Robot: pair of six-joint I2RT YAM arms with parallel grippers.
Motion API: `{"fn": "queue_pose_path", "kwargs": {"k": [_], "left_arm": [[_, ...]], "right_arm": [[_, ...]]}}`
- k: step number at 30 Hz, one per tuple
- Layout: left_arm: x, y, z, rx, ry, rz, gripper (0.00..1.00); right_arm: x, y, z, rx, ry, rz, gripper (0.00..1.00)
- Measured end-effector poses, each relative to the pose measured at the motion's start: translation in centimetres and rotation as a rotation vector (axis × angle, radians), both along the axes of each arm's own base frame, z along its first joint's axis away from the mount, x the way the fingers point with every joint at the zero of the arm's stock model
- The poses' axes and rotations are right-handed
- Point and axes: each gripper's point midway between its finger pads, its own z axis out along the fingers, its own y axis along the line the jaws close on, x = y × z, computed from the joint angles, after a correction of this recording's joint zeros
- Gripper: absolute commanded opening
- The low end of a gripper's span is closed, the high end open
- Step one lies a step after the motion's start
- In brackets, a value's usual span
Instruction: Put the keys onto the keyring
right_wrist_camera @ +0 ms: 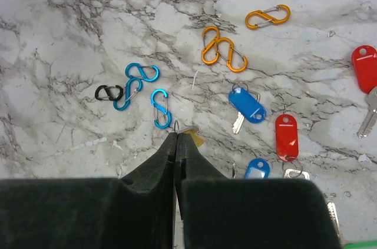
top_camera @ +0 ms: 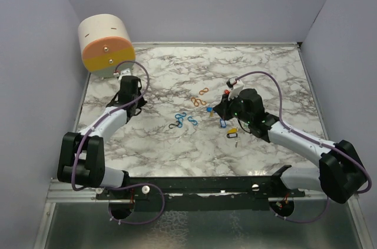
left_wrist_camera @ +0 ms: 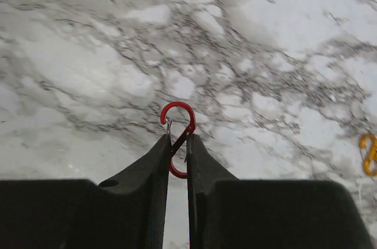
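The left gripper [left_wrist_camera: 179, 140] pinches the red clip [left_wrist_camera: 178, 103], loop sticking out. The shut right gripper [right_wrist_camera: 175, 135], maybe nipping a yellow key [right_wrist_camera: 192, 138], sits well to the clip's right.

No writing can be read on the keys [right_wrist_camera: 247, 106] or anywhere else.

a blue-tagged key [right_wrist_camera: 247, 106] lies flat just below-right of the linked orange clips [right_wrist_camera: 222, 50]. a red tag [right_wrist_camera: 285, 136] lies further that way, a second blue tag [right_wrist_camera: 256, 168] lower still, and a red-tagged silver key [right_wrist_camera: 365, 67] well to their right.
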Motion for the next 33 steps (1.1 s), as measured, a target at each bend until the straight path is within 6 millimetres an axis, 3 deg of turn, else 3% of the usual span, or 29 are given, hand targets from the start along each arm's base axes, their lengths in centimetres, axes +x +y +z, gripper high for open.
{"fn": "queue_pose_path", "kwargs": {"k": [9,16,22,33], "left_arm": [[-1.8,-11.0,0.3,-0.025,-0.022,-0.334,0.0],[-3.3,-17.4,-0.2,-0.021,-0.027,-0.535,0.0],[-4.7,-20.5,-0.3,-0.023,-0.035,-0.662,0.0],[-6.3,-23.0,0.2,-0.051,-0.055,-0.837,0.0]], "right_arm": [[-0.5,0.6,1.7,0.019,-0.05,0.026,0.01],[-1.6,1.6,1.3,0.001,-0.061,0.074,0.01],[-2.8,2.7,1.1,-0.018,-0.078,0.125,0.01],[-3.6,4.5,-1.7,-0.11,-0.084,0.176,0.01]]}}
